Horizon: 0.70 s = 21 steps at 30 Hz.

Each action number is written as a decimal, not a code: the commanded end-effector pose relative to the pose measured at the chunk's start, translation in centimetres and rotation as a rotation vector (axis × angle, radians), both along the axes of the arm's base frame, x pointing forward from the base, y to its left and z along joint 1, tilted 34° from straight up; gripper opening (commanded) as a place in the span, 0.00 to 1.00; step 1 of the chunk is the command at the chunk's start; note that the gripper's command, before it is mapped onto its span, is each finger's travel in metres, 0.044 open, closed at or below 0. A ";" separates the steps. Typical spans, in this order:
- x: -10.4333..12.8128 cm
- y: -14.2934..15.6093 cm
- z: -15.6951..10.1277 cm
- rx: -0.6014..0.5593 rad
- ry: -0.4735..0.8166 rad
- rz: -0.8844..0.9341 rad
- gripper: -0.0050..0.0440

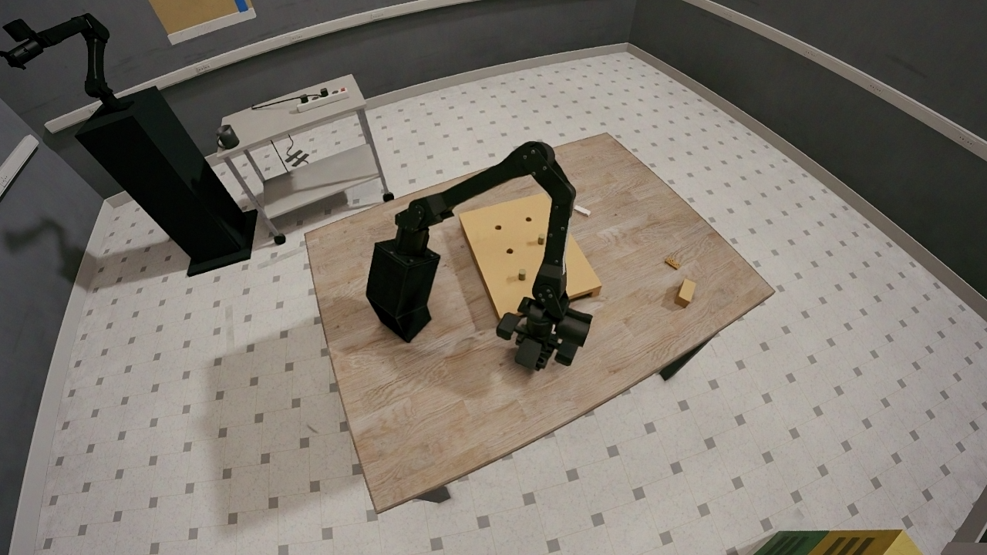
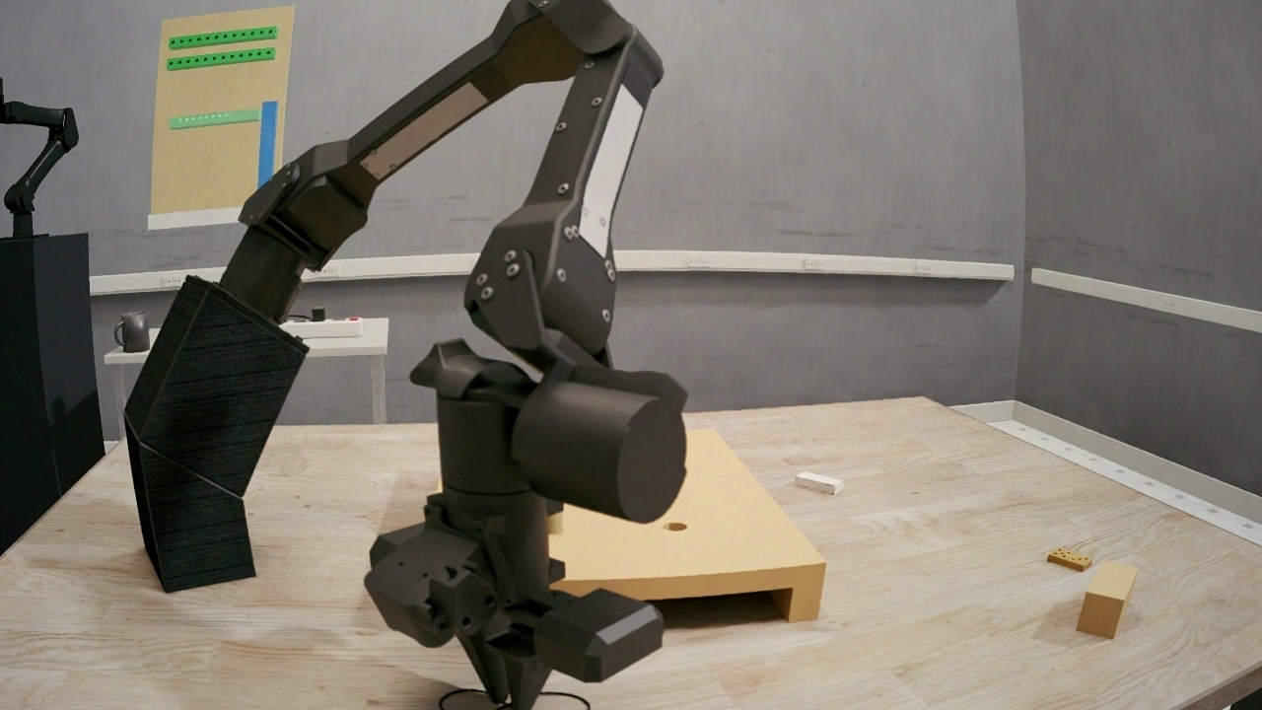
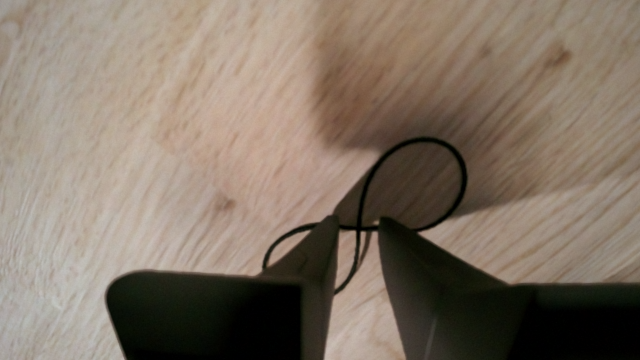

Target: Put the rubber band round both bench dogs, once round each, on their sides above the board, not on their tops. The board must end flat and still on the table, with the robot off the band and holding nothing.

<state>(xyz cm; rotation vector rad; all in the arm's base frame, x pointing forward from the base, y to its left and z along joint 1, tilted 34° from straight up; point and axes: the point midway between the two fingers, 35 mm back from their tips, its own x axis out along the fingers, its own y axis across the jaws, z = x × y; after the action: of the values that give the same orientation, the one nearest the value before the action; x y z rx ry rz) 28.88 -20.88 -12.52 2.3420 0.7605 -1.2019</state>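
Observation:
The black rubber band (image 3: 425, 139) (image 2: 569, 696) lies on the table in a figure eight, in front of the board's near edge. My gripper (image 3: 357, 226) (image 2: 512, 697) (image 1: 534, 362) points straight down at it. Its fingers stand a narrow gap apart with their tips at the table, and the band's crossing lies in the gap, not pinched. The tan board (image 1: 496, 255) (image 2: 732, 547) lies flat behind the gripper. Two short bench dogs (image 1: 540, 240) (image 1: 522, 274) stand upright in it, with nothing round them. The arm hides part of the board in the exterior view.
The arm's black base (image 1: 402, 290) (image 2: 207, 432) stands left of the board. A small white block (image 1: 583, 210) (image 2: 818, 481) lies to the right of the board. A domino (image 1: 671, 263) (image 2: 1068, 557) and a wooden block (image 1: 685, 291) (image 2: 1105, 599) lie to the right. The board has several open holes.

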 end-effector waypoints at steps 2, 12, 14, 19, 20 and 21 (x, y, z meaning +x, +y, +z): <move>0.8 -0.1 -0.6 -0.018 -0.006 0.013 0.27; 0.8 0.0 -0.2 -0.019 -0.012 0.015 0.27; 0.8 0.0 -0.2 -0.019 -0.012 0.015 0.27; 0.8 0.0 -0.3 -0.019 -0.010 0.016 0.25; 0.9 -0.2 -0.1 -0.026 -0.013 0.015 0.24; 0.9 -0.3 0.0 -0.028 -0.014 0.016 0.22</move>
<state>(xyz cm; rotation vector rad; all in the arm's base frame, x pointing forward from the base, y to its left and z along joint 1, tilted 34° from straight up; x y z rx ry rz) 28.91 -20.95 -12.52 2.3415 0.7573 -1.2001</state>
